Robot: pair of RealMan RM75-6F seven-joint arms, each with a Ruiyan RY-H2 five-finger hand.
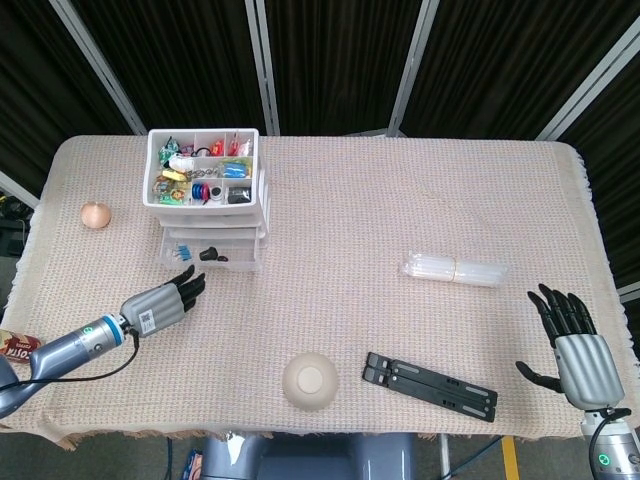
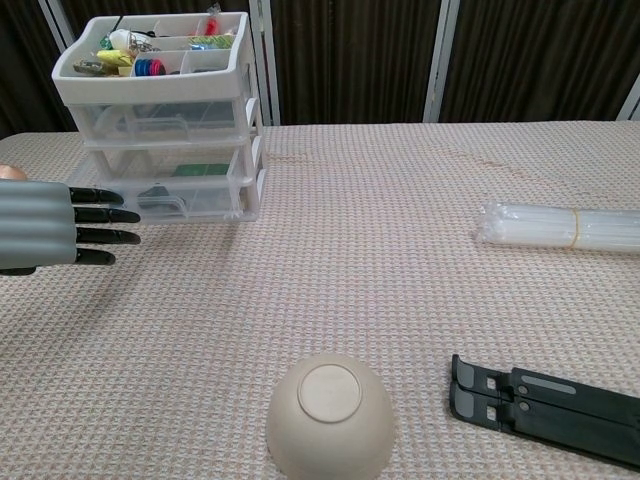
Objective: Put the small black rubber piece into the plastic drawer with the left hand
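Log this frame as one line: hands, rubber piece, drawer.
left robot hand: empty, fingers straight, off the drawer | right robot hand: open, idle | black rubber piece: inside bottom drawer | drawer: partly open

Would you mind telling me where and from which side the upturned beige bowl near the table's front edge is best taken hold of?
I would grip the upturned beige bowl from straight above, fingers spread across its rounded sides. Its rim lies face down on the woven tablecloth, leaving no lip to hook, and the small flat foot on top offers little purchase.
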